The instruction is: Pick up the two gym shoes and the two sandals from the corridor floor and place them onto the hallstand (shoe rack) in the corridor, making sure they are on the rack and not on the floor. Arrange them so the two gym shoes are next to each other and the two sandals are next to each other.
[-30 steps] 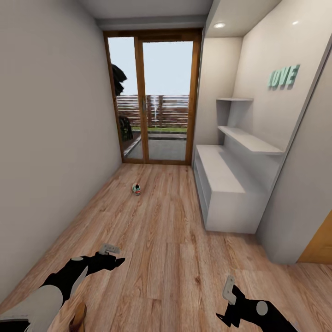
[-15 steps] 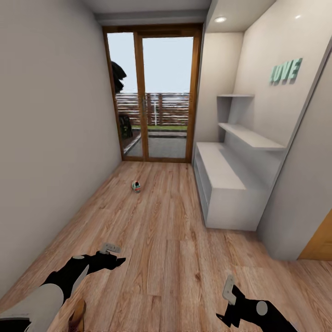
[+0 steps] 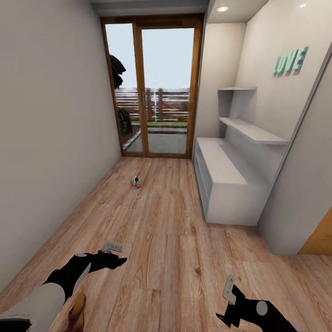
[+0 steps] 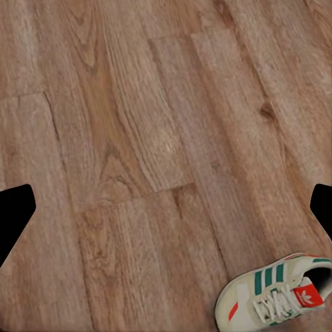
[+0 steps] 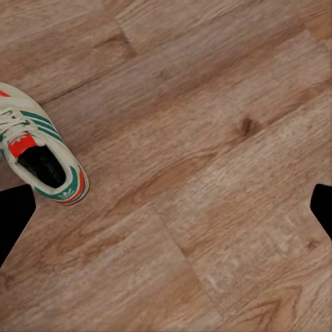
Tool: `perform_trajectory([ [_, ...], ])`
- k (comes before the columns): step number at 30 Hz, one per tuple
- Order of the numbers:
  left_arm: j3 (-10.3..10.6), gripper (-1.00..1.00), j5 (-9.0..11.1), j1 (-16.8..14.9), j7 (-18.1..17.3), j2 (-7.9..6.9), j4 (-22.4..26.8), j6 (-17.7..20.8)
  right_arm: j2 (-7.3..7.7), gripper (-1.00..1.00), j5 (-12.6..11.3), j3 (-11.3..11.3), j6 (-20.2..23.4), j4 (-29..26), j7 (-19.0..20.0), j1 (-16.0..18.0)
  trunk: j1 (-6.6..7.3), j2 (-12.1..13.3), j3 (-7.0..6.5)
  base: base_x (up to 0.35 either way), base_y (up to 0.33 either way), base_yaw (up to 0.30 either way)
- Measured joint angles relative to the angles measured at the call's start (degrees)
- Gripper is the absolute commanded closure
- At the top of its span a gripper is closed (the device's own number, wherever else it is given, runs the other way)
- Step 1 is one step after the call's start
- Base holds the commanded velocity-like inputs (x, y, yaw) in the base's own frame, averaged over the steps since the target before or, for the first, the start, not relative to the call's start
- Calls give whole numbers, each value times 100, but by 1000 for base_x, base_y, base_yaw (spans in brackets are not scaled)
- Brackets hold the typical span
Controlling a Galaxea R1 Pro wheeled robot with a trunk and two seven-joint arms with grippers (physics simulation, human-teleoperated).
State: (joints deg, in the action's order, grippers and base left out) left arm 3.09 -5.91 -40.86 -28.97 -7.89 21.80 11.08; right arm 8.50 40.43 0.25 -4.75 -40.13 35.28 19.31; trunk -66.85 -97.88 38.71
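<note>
Looking down the corridor, one sneaker (image 3: pixel 136 182) sat far off on the floor (image 3: pixel 175 258), another (image 4: pixel 273 297) right under the arms. Left claw (image 3: pixel 112 248) and right claw (image 3: pixel 228 289) were both spread wide, empty. Rolling forward could've kicked that near shoe away from the rack (image 3: pixel 230 180).

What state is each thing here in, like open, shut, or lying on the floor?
Left gripper: open, empty.
Right gripper: open, empty.
Near gym shoe: sole down on the floor.
Far gym shoe: on the floor, away from the hallstand.
Glass doors: shut.
Ceiling light: on.
</note>
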Motion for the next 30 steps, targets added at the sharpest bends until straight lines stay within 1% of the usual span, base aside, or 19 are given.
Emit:
perform_trajectory([
  [15,7,-100,4,32,-4,-4,13,12,0,-100,-7,0,2,0,0,0,-330,-602,395,0,0,0],
  [20,3,-100,4,34,-3,-6,12,12,-3,-100,-13,0,1,0,0,0,-439,-802,498,0,0,0],
  [30,-5,-100,13,40,-4,-8,15,11,-61,-100,-9,0,7,0,0,0,-659,-1204,680,0,0,0],
])
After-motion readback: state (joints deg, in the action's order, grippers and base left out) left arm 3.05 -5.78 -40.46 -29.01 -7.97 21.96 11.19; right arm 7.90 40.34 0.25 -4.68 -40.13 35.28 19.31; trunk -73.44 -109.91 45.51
